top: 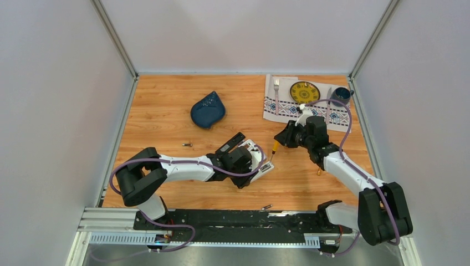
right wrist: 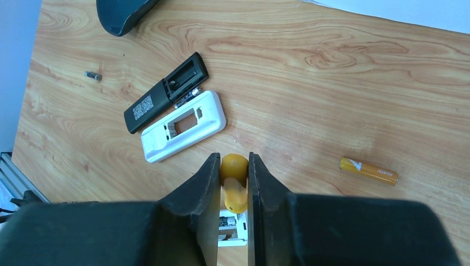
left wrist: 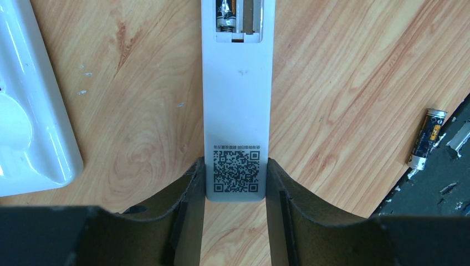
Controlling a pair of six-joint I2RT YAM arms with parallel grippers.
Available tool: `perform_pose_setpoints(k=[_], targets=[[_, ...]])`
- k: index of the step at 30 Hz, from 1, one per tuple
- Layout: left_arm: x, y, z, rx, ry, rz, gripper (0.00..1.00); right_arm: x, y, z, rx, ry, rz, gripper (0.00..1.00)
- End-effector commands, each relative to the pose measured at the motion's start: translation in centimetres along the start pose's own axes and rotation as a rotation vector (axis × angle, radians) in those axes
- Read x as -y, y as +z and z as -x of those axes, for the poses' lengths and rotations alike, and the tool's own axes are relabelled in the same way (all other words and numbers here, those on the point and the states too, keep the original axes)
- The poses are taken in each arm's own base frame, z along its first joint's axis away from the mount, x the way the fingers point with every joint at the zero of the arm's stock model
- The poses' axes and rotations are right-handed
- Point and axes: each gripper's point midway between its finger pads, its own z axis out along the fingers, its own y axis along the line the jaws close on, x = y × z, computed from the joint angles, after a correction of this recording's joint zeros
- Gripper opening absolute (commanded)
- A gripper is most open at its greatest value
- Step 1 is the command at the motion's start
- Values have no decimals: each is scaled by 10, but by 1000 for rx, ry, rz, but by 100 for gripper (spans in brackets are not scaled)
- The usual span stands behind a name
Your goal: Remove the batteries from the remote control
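My left gripper is shut on the tail end of the white remote control, which lies back side up on the table. Its compartment is open and one of the batteries lies inside. My right gripper is shut on the orange screwdriver handle, whose tip points down at that battery. Loose batteries lie on the wood: an orange-gold one to the right, a small grey one far left, a dark one by the arm base.
A black remote with an open back and a white frame lie just left of the work spot. A blue leaf-shaped dish sits further back. A placemat with plate, fork and cup is at the back right.
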Motion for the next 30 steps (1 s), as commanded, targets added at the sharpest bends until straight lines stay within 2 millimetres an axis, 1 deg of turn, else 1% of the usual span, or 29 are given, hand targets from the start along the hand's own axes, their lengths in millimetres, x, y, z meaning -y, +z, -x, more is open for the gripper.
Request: perform_pose_setpoints(k=[1,5,12,19,23,30], targets=[[7,5,-30,-108,-24,-44,0,-5,-3,3,19,-38,23,0],[8,6,-31,-113,-25,-46,0,-3,-3,-3,4,-30,18,0],[8,8,-32,-116,-25,-47,0,-6,-3,-7,-7,-22,36,0],[9,8,-32,-114,-30,-53,0,-4,-2,-15,-14,-15,36,0],[10,9,-32,-114,-27,-58,0,-3,-3,-8,22,-5,18,0],[9,8,-34,-121,-28,-54,0,-11,-8,7,76,-24,27,0]])
